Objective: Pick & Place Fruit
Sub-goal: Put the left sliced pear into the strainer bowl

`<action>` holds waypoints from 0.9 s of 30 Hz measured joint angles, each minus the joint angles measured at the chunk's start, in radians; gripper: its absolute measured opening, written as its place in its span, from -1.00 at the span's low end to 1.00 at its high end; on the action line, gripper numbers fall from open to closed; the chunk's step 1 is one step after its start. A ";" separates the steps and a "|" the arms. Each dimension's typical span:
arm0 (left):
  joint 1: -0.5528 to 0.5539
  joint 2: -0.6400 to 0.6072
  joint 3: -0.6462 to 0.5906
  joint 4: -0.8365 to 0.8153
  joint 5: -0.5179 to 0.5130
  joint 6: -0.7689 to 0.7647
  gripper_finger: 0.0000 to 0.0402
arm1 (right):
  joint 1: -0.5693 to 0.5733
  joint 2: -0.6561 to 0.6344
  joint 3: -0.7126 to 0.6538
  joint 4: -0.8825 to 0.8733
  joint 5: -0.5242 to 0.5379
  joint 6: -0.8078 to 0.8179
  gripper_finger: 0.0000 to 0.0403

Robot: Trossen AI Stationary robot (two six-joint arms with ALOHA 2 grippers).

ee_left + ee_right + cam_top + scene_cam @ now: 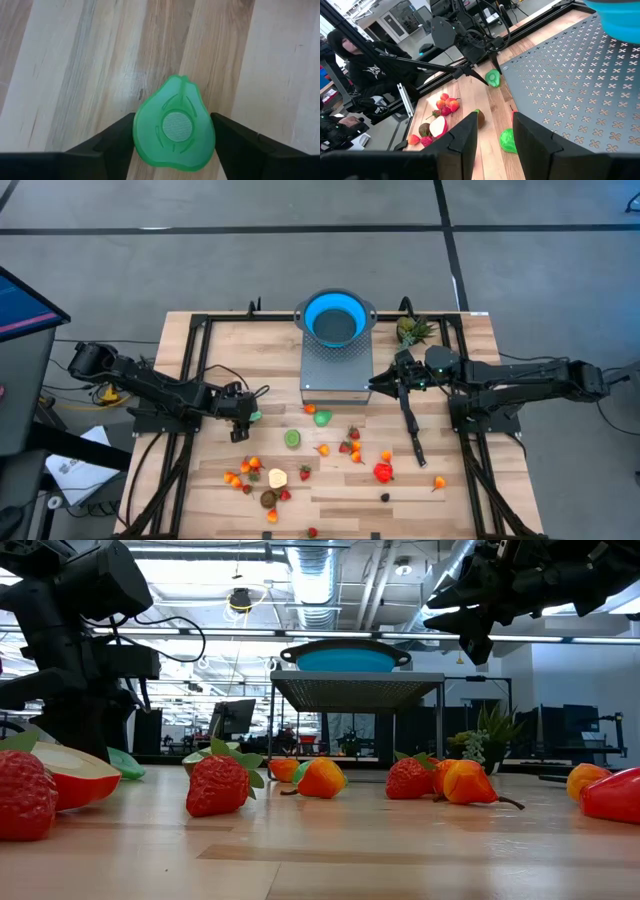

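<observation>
My left gripper (244, 423) stands low over the left half of the table, its fingers on either side of a flat green pear-shaped fruit half (174, 125) that lies cut face up on the wood; this piece also shows in the right wrist view (492, 78). My right gripper (385, 383) hovers above the table by the right side of the perforated metal stand (337, 370), open by a narrow gap, with nothing between its fingers (470, 137). The blue bowl (334, 318) sits on top of the stand. More fruit (350, 442) lies scattered over the near half of the table. My left gripper pinches the green fruit half between its two fingers (117, 135), one on each of its curved side edges (137, 131). The fingers slant steeply down from above. The piece lies flat on the table with its stem end pointing away from the gripper.
A spiky potted plant stands at the far right by the stand. A long black object (412, 425) lies on the wood below my right gripper. A cluster of fruit (255, 475) is at the near left, and a red piece (384, 472) lies near the middle. A person (350, 55) sits beyond the table's left side.
</observation>
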 joint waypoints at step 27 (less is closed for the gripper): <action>0.000 0.000 0.000 0.016 0.016 -0.001 0.12 | 0.000 0.000 0.000 0.001 0.000 0.000 -0.42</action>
